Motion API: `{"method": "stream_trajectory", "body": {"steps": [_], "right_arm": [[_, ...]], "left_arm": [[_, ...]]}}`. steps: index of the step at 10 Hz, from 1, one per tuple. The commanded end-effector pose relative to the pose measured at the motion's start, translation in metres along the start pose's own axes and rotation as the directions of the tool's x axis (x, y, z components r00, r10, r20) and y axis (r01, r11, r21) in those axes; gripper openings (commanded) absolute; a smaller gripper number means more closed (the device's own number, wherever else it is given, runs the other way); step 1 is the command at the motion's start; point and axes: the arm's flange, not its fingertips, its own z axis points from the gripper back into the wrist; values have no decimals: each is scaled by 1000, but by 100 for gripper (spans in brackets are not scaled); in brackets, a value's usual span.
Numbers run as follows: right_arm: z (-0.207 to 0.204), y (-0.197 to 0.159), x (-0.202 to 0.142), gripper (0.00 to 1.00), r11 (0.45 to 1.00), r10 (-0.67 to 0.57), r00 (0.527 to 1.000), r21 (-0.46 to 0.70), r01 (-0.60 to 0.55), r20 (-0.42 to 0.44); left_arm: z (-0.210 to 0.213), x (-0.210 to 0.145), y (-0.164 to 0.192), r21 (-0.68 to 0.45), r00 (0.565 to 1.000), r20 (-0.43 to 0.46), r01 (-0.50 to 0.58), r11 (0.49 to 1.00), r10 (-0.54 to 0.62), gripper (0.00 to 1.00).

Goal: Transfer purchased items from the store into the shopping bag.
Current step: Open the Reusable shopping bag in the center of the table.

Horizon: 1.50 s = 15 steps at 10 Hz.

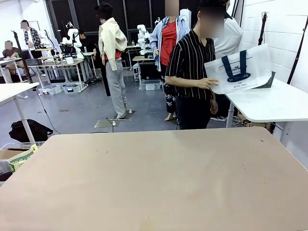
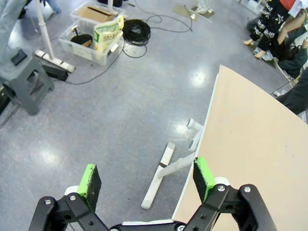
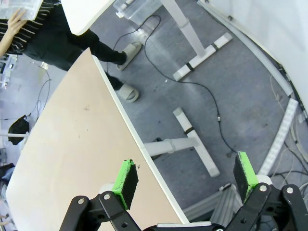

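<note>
- The beige table [image 1: 154,183] spans the full width of the front view. Its far edge runs straight across, with rounded corners on both sides.
- Grey floor [image 1: 82,108] lies open beyond that far edge.
- A white side table [image 1: 274,103] stands past the far right corner, close to the beige table.
- A person in a striped shirt [image 1: 190,72] stands at the side table's left end, beyond the beige table's far edge.
- The shopping bag [image 1: 238,70] is upright above the side table, and the person's hand [image 1: 208,83] is on its left edge.
- The store [image 1: 270,79] shows as a dark lattice corner just behind the bag's lower right.
- The left gripper [image 2: 144,175] has its jaws wide apart and straddles the table's side edge. One pad is over the floor, the other over the tabletop rim, with a white table foot [image 2: 159,180] below.
- The right gripper [image 3: 185,173] also has its jaws spread wide across the opposite table edge. One pad is over the beige top, the other over the floor and a white leg base [image 3: 192,139].
</note>
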Motion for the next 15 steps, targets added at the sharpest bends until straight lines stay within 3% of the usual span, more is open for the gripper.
{"method": "stream_trajectory", "body": {"steps": [1,15], "right_arm": [[2,1,1,100,1000,2,1000,-11,-2,-1],[2,1,1,100,1000,2,1000,-11,-2,-1]], "left_arm": [[0,-1,0,10,1000,-5,-13,1000,14,100],[0,-1,0,10,1000,-5,-13,1000,14,100]]}}
